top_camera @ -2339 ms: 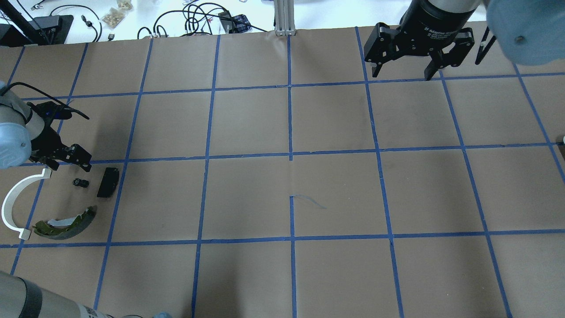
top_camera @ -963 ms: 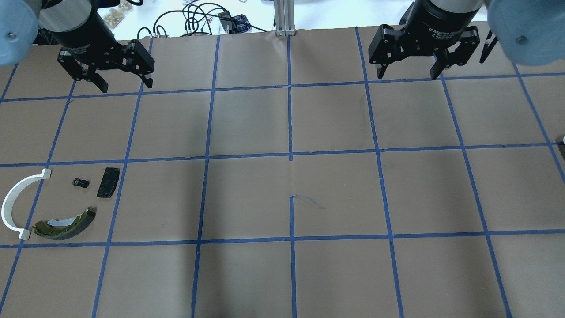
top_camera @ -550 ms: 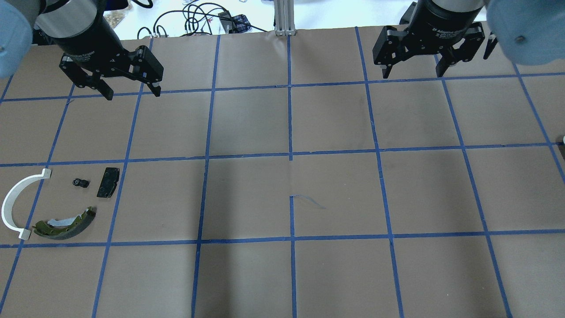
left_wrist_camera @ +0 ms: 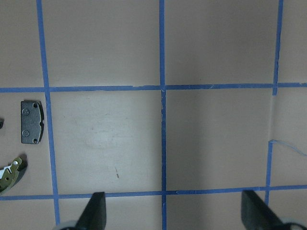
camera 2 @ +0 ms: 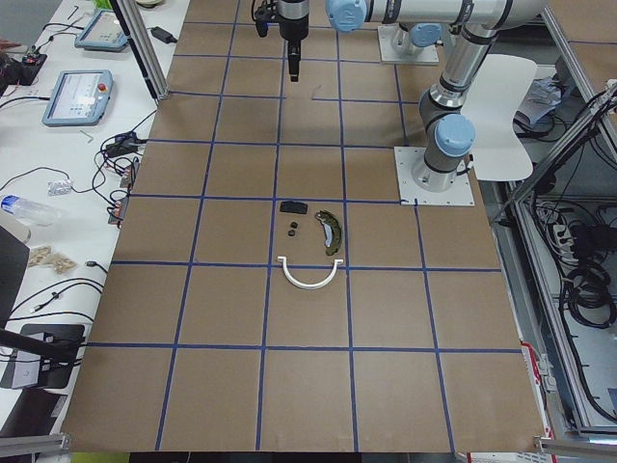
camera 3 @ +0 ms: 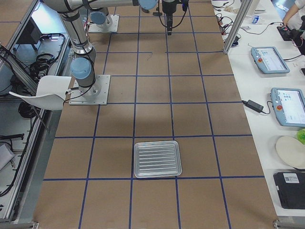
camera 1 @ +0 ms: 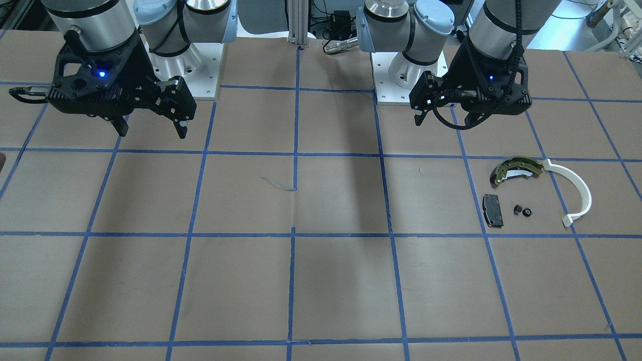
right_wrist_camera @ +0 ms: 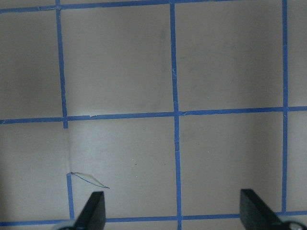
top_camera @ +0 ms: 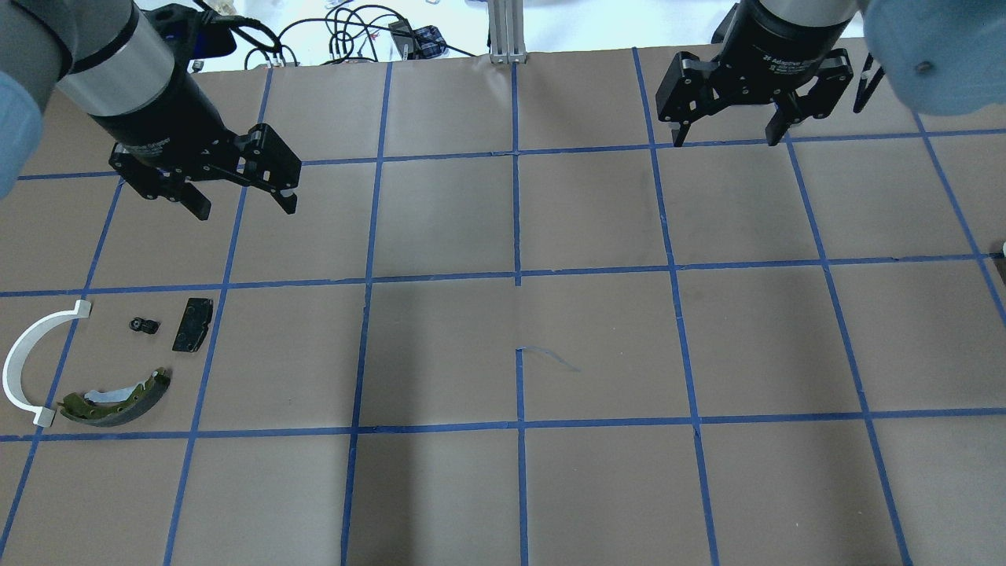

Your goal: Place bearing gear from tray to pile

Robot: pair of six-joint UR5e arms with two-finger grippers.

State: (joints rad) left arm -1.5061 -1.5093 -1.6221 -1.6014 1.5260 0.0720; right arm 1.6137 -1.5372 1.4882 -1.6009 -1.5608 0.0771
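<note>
Evidently placed, I judge: one small black bearing gear [top_camera: 143, 325] lies well below the fingers of my left gripper [top_camera: 246, 209], in the pile [camera 1: 493, 210] between one black rectangular pad [top_camera: 192, 324] and one long white plastic arc [top_camera: 10, 368], near one olive-yellow curved brake shoe [top_camera: 86, 410]. So both it and my right gripper [top_camera: 725, 141] hang raised, fingers spread wide, holding nothing.

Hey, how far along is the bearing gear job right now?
Looks done: the small black bearing gear lies in the pile beside the black pad, and the tray looks bare. In hand: nothing; the left tool and right tool are open and empty. Left: seemingly nothing.
</note>
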